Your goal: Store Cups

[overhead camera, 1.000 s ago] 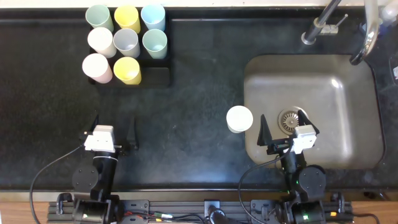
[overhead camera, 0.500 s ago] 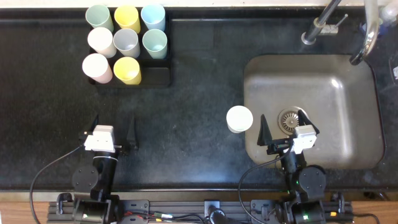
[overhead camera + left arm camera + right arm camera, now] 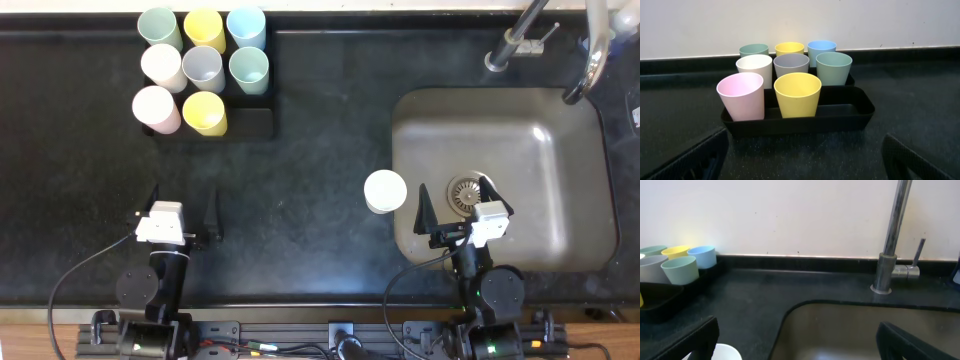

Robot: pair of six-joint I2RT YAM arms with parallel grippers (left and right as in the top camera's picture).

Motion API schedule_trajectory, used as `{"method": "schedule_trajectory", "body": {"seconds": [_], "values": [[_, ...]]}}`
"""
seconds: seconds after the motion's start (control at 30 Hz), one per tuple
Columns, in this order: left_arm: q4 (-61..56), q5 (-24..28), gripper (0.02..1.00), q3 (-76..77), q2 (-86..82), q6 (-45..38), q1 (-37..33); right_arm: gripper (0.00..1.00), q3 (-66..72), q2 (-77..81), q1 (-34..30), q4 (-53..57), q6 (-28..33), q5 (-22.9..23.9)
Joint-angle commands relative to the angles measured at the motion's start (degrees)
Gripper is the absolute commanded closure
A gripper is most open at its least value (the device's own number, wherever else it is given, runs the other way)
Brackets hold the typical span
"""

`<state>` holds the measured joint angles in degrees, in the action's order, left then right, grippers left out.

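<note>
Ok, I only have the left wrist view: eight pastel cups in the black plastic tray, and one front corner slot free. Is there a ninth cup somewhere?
Observer: Yes. A white plastic cup stands on the black counter, right at the left rim of the steel sink.
Operator: Which arm is nearer to it?
Observer: The right gripper. It is open, close beside the cup on the sink side.
Operator: Anything behind that sink?
Observer: A metal faucet stands on the counter at the sink's far edge.
</note>
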<state>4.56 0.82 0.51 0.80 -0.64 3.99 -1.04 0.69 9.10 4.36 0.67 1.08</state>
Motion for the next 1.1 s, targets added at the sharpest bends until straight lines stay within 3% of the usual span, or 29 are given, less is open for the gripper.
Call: {"method": "schedule_trajectory", "body": {"seconds": [0.03, 0.2, 0.43, 0.63, 0.87, 1.1], "values": [[0.28, -0.52, 0.018, -0.07, -0.63, -1.05, -0.33, 0.005, -4.33, 1.64, 0.24, 0.24, 0.24, 0.52], [0.28, -0.52, 0.018, -0.07, -0.63, -1.07, -0.33, 0.003, -21.64, 13.4, 0.24, 10.23, 0.26, 1.79], [0.28, -0.52, 0.018, -0.07, -0.63, -1.07, -0.33, 0.005, -55.15, 35.63, 0.24, 38.27, 0.57, 1.66], [0.28, -0.52, 0.018, -0.07, -0.63, -1.07, -0.33, 0.003, -74.2, 51.56, 0.26, 61.9, 0.63, -4.7], [0.28, -0.52, 0.018, -0.07, -0.63, -1.07, -0.33, 0.003, -78.07, 66.34, 0.26, 78.79, 0.61, -4.7], [0.28, -0.52, 0.018, -0.07, -0.63, -1.07, -0.33, 0.003, -77.88, 77.75, 0.31, 80.74, -0.26, -8.61]]}}
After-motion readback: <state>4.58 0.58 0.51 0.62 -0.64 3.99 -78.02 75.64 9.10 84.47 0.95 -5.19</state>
